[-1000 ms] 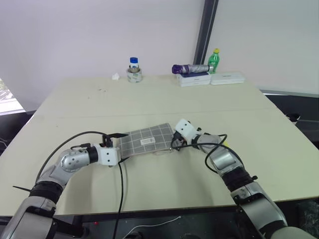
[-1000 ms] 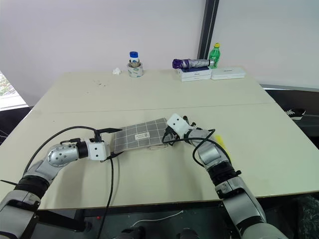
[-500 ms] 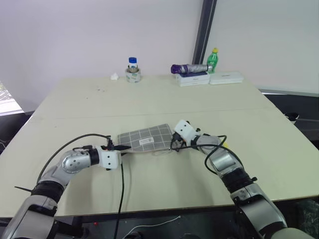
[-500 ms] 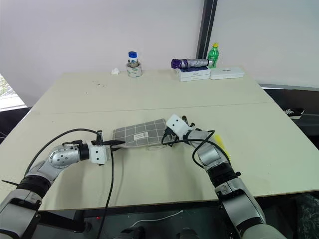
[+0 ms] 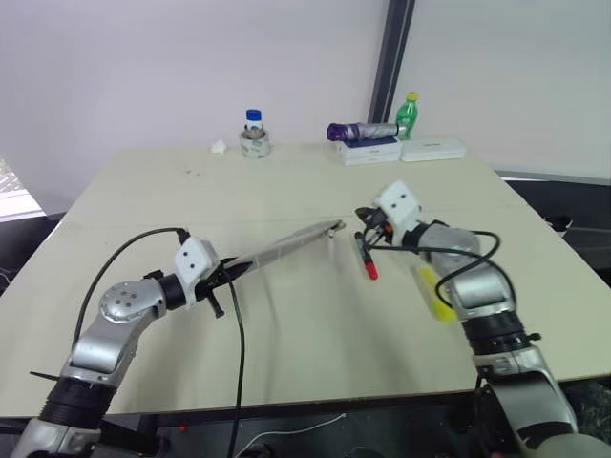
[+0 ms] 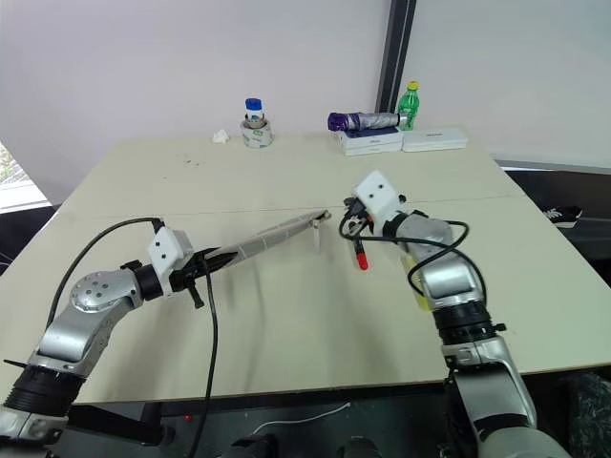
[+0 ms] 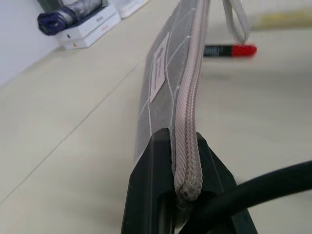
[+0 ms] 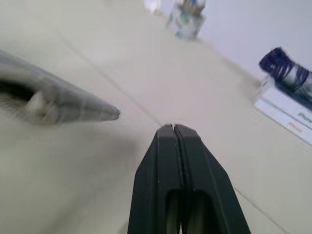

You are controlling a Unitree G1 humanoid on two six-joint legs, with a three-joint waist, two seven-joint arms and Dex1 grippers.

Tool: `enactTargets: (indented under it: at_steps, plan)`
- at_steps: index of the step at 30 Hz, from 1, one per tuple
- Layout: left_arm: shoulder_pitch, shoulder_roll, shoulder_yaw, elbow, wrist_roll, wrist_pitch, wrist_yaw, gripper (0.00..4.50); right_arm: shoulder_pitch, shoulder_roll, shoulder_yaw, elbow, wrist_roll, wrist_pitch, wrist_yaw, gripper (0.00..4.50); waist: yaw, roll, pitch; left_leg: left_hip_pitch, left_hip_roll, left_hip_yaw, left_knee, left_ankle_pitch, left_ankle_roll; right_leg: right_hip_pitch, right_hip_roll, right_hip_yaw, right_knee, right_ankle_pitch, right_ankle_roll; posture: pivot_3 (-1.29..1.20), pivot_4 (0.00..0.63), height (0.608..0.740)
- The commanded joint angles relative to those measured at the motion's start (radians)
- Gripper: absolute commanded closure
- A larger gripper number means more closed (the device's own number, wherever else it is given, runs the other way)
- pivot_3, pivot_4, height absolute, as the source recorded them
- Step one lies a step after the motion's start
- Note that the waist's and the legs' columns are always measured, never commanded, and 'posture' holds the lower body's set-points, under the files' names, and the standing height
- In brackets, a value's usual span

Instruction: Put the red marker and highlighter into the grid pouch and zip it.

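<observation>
While left tool [image 7: 171, 195] clamps grid pouch [image 7: 168, 92], right tool [image 8: 174, 134] stays clenched empty.

The middle of the table [image 5: 286, 334] is crossed by the grid pouch [image 5: 286, 246], held edge-up off the surface by the left gripper [image 5: 218, 277], whose fingers are clamped on its end. Just past its free end, the red marker [image 5: 366, 258] lies on the table beneath the right gripper [image 5: 364, 218], its fingers pressed together, with the highlighter [image 5: 431, 291] near beside it. The far edge is lined with a bottle [image 5: 254, 133], boxes [image 5: 401, 151] and a green bottle [image 5: 409, 114]. Bare tabletop is left in front of the pouch and between it and the far edge.
</observation>
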Motion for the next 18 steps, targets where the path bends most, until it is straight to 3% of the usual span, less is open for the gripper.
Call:
enactTargets:
  at_steps: [1,6,12,18]
  plan:
    - [0.007,-0.034,0.058,-0.111,-0.058,0.104,0.069,4.5,0.022,-0.037,-0.081,-0.111,0.117,0.118,0.048,3.23,0.001,0.0,0.0,0.0,0.0,0.0,0.0,0.0,0.0,0.0,0.0,0.0,0.0,0.0,0.0,0.0,0.15,0.737]
    - [0.012,-0.099,0.05,-0.155,-0.039,0.155,0.13,4.5,0.085,-0.015,-0.128,-0.249,0.238,0.288,0.025,0.68,0.0,0.0,0.0,0.0,0.0,0.0,0.0,0.0,0.0,0.001,0.0,0.0,0.0,0.0,0.0,0.0,0.15,0.737]
    - [0.019,-0.169,0.012,-0.181,0.004,0.174,0.186,4.5,0.106,0.044,-0.13,-0.341,0.314,0.397,-0.06,0.68,0.002,0.0,0.0,0.0,-0.001,0.0,0.0,0.0,0.0,0.0,0.0,0.0,0.0,0.0,0.0,0.0,0.15,0.737]
    - [0.022,-0.203,-0.012,-0.192,0.034,0.177,0.195,4.5,0.063,0.113,-0.104,-0.301,0.308,0.42,-0.151,0.68,0.003,0.0,0.0,0.0,-0.001,0.001,0.0,0.0,0.0,0.0,0.0,0.0,0.0,0.0,0.0,0.0,0.15,0.737]
